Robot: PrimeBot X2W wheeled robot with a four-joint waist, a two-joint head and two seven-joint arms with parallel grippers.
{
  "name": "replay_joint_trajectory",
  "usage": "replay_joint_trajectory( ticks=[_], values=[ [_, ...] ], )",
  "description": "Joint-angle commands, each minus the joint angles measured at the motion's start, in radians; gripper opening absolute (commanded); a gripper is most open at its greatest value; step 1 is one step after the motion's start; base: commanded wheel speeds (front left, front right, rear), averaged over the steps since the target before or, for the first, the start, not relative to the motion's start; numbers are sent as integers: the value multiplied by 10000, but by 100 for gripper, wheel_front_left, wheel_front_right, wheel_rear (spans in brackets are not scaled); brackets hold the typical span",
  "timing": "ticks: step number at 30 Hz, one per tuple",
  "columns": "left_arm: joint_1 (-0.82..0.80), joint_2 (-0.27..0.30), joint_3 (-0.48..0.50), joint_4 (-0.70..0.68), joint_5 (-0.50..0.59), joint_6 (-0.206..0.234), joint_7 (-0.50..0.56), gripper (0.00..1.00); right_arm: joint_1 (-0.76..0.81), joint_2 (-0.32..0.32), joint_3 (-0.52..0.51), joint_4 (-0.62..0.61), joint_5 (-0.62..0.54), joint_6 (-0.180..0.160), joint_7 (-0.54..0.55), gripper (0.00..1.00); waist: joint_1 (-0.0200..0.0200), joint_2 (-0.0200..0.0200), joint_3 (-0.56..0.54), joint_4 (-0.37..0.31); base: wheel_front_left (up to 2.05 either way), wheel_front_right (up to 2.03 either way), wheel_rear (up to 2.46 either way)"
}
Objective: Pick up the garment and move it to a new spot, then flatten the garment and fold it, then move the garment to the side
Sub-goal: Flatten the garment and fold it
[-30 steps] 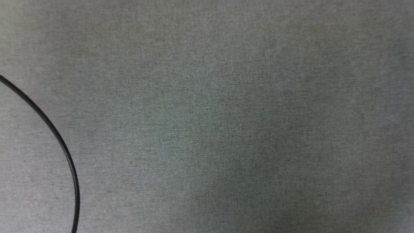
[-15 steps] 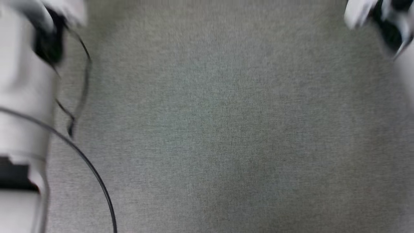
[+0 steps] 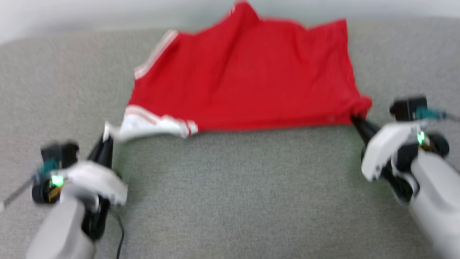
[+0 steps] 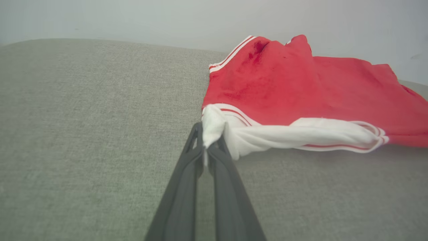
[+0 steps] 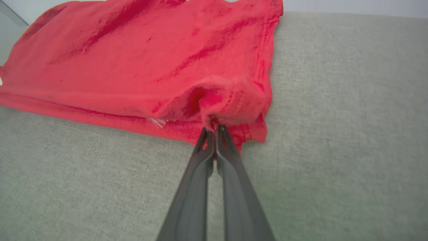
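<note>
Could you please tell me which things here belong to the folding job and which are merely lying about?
Part of the job: garment; left claw, shut on its white corner; right claw, shut on its red corner.
Just there: grey cloth surface; black cable; pale wall.

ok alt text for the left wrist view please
The left tool is shut on the white corner of a red garment with red-and-white striped trim. The garment lies rumpled on a grey fabric surface, a pale wall behind it.
</note>
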Motion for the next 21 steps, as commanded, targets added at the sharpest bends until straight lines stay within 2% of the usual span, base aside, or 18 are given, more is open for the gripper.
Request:
replay_joint_trajectory(
  ticks=[1,3,12,17,21],
  values=[
    [516,179,147,-269,-37,183,-62,0,466,-204,-112,-98,130,-17,-113,0,2,0,-835,-31,0,0,0],
    [1545,102,255,-918,-120,480,-65,0,1264,-293,-268,-330,282,-19,-273,0,2,0,-1228,-48,0,0,0],
    [5845,248,938,-4664,-690,2371,420,0,4554,-794,-1550,-1576,148,-33,-427,0,2,0,-2202,-132,0,0,0],
    [7430,372,1178,-6420,-892,3190,969,0,6331,-649,-2835,-2621,-288,-39,-85,0,2,0,-2317,52,0,0,0],
    [8072,497,1240,-7486,-859,3623,1295,0,7495,-347,-3978,-3725,-958,-66,517,0,2,0,-2293,127,0,0,0]
  ],
)
